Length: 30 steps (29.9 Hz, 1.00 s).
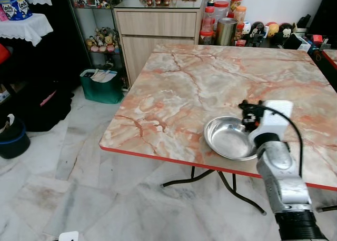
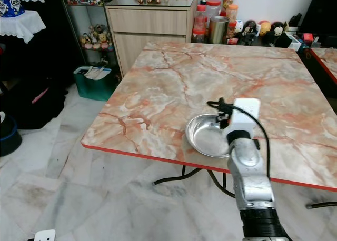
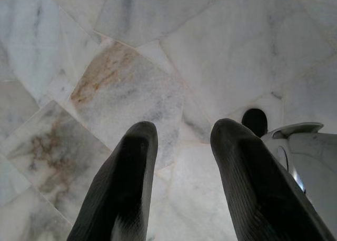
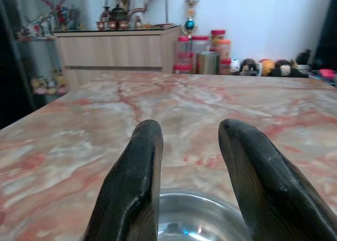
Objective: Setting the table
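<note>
Steel is the landmark here: a shallow round stainless steel bowl point(image 1: 229, 138) sits flat on the pink-veined marble table point(image 1: 210, 78), close to its near red-trimmed edge. Right hand point(image 4: 189, 172) hovers well above the bowl, its two black fingers spread apart with nothing between them. Looks to me like the bowl has been set down and the placing step is about finished. The next move probably calls for moving back away from the bowl.

Left hand point(image 3: 181, 183) hangs low beside the body, fingers parted and empty, over the pale marble floor point(image 3: 131, 67); that wrist view shows floor tiles in close-up, which the head views don't.

Beyond the bowl, the right wrist view looks level across the table to red-lidded jars point(image 4: 200, 51) at the wall.
</note>
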{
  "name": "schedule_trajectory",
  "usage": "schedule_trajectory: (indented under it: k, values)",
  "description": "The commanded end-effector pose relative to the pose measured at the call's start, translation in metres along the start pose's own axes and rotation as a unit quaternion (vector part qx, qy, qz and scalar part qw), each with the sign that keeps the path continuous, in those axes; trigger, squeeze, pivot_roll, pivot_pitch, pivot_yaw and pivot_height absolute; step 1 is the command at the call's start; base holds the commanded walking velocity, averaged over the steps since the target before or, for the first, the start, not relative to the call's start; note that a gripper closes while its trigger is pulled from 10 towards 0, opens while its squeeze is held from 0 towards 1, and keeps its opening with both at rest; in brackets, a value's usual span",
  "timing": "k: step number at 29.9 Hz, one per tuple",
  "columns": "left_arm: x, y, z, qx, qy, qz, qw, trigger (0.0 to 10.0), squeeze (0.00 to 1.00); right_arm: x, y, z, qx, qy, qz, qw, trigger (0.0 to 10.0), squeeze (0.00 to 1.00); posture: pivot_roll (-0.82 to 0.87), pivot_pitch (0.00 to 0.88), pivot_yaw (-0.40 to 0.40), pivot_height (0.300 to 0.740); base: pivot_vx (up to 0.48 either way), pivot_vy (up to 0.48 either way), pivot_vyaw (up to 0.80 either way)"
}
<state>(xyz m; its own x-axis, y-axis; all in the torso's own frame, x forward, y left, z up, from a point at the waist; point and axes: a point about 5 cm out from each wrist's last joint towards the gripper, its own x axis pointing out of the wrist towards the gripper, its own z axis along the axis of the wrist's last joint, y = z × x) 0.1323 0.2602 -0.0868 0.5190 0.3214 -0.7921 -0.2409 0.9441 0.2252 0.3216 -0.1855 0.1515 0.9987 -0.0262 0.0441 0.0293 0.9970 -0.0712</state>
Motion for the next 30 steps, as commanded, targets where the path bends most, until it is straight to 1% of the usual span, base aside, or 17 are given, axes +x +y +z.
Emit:
schedule_trajectory:
  k: [1,5,7,14,26,28,30]
  values:
    - [-0.0009,0.0000,-0.0041,0.011,0.006,0.002,1.000,10.0,0.00,0.0043,-0.0025,0.0072,-0.012,-0.017,-0.001,1.000,10.0,0.00,0.01,0.000,0.000,0.732,0.000,-0.480,0.00]
    - [-0.0013,0.0001,-0.0053,0.010,0.007,0.002,1.000,10.0,0.00,0.0067,-0.0026,0.0110,-0.017,-0.024,0.000,1.000,10.0,0.00,0.01,0.000,-0.003,0.732,0.000,-0.480,0.00]
    - [-0.0016,0.0003,-0.0065,0.009,0.007,0.003,1.000,10.0,0.00,0.0081,-0.0001,0.0137,-0.022,-0.032,0.004,0.999,10.0,0.00,0.01,0.000,-0.002,0.732,0.000,-0.480,0.00]
    - [-0.0020,0.0006,-0.0074,0.010,0.006,-0.001,1.000,10.0,0.00,0.0084,0.0036,0.0142,-0.022,-0.038,0.010,0.999,10.0,0.00,0.01,0.000,0.003,0.732,0.000,-0.480,0.00]
    - [-0.0017,0.0007,-0.0058,0.008,0.003,-0.003,1.000,10.0,0.00,0.0096,0.0021,0.0166,-0.012,-0.044,0.005,0.999,10.0,0.00,0.01,0.000,0.003,0.732,0.000,-0.480,0.00]
    - [-0.0016,0.0006,-0.0054,0.006,0.003,-0.003,1.000,10.0,0.00,0.0099,0.0026,0.0170,-0.001,-0.042,0.009,0.999,10.0,0.00,0.01,0.000,0.004,0.732,0.000,-0.480,-0.80]
    - [-0.0015,0.0005,-0.0054,0.005,0.003,-0.003,1.000,10.0,0.00,0.0099,0.0029,0.0171,-0.002,-0.042,0.010,0.999,10.0,0.00,0.01,0.000,0.004,0.732,0.000,-0.480,-0.80]
